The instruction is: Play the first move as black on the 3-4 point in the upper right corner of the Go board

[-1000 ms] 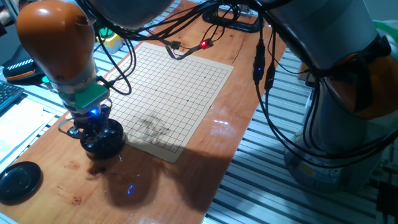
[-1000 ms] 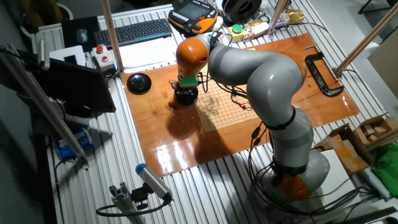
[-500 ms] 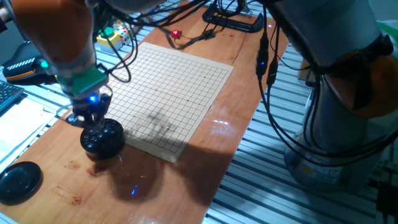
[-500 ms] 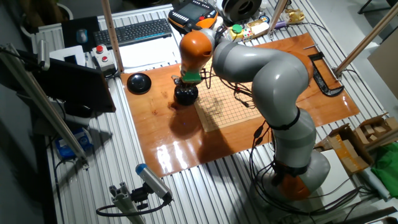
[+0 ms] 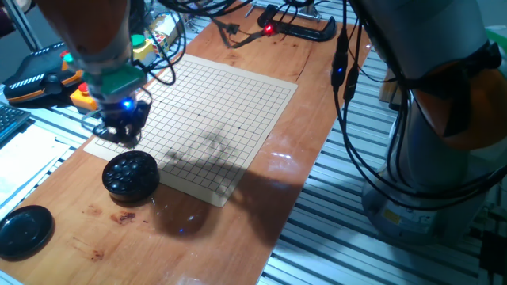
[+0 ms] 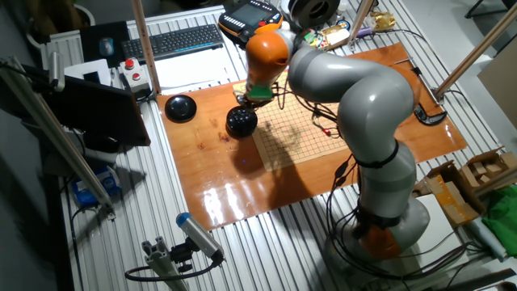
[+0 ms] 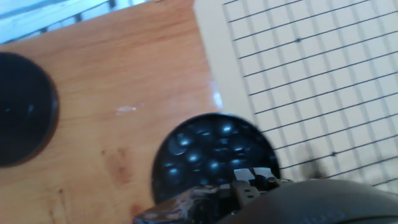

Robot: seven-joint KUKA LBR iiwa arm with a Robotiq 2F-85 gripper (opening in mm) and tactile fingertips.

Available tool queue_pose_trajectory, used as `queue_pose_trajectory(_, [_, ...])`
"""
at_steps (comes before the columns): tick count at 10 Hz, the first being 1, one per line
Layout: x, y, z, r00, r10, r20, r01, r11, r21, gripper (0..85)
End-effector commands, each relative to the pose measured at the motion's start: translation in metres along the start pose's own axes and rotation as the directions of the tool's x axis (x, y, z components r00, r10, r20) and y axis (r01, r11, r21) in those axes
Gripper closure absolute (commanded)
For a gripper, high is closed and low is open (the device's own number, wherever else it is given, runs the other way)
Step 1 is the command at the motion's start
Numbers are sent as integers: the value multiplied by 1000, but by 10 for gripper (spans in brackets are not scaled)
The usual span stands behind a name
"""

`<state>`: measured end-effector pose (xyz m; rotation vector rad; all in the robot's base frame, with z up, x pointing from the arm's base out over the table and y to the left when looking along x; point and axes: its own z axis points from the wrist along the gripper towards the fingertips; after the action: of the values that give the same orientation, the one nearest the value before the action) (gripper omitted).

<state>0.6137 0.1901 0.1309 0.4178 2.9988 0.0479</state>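
The tan gridded Go board (image 5: 214,119) lies on the wooden table with no stone on it. Its upper right corner (image 5: 287,85) is far from my gripper (image 5: 119,134). The gripper hangs over the board's near left edge, just beyond the round black bowl (image 5: 131,174) of stones. In the hand view the bowl (image 7: 211,152) sits below my dark fingers (image 7: 249,180), which are drawn close together. Whether a black stone is between them does not show. The other fixed view has the gripper (image 6: 246,99) just above the bowl (image 6: 241,121).
A black lid (image 5: 24,229) lies on the table left of the bowl. Cables and a red light (image 5: 269,30) hang over the board's far edge. A clamp (image 6: 420,97) sits at the table's far end. A keyboard (image 6: 174,40) and a pendant (image 5: 40,79) lie beyond the table.
The gripper has risen out of the bowl and moved toward the board's edge; the bowl now stands uncovered beside it.
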Motion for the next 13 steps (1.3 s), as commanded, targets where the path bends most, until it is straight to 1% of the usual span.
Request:
queue_pose_trajectory(1, [-1,-7,1,1000,4,2,-4,1000,0,840])
queue_pose_trajectory(2, [-1,-15,2,1000,10,4,-10,1000,4,840])
queue_pose_trajectory(3, [-2,-22,2,1000,13,7,-13,1000,16,840])
queue_pose_trajectory(6, [-6,-36,3,1000,28,3,-28,999,20,840])
queue_pose_trajectory(8, [-5,-40,6,999,33,-4,-33,999,22,840])
queue_pose_trajectory(9, [-5,-40,6,999,35,-12,-35,999,18,840])
queue_pose_trajectory(11, [-5,-40,6,999,35,-15,-35,999,16,840])
queue_pose_trajectory(12, [-5,-40,6,998,53,-25,-53,999,7,840])
queue_pose_trajectory(13, [-5,-40,6,997,67,-34,-67,998,9,840])
